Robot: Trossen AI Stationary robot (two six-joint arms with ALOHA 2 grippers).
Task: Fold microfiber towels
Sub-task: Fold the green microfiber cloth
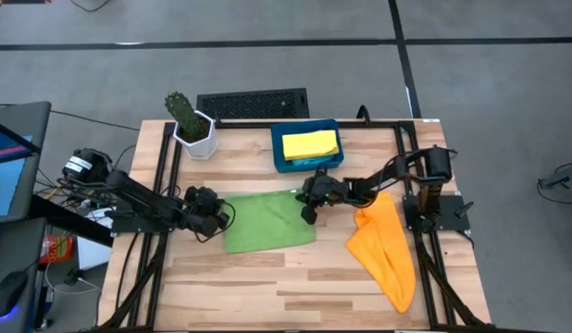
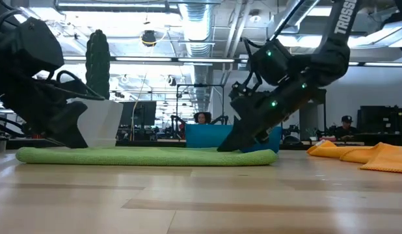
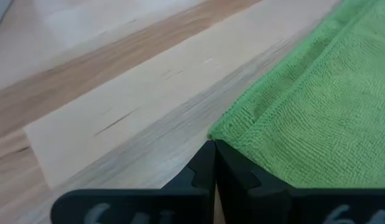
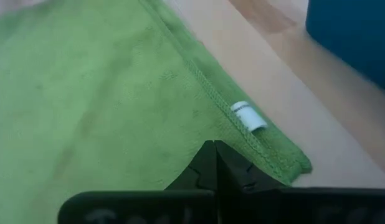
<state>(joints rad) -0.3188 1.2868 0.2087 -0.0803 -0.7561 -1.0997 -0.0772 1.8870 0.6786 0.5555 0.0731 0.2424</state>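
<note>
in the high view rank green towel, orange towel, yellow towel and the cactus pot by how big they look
1. green towel, spread flat
2. orange towel, bunched, so somewhat smaller in outline
3. yellow towel, folded in the blue tray
4. cactus pot, close to the yellow towel; hard to separate

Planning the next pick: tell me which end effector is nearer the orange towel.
Right. The right end effector sits on the green towel's edge, beside the orange towel; the left end effector is at the green towel's opposite edge.

We look straight down on the whole table point(image 1: 295, 277) from overhead, level across its top from the tabletop edge into the room, very close from each wrist, every view sharing the green towel point(image 1: 267, 222).
</note>
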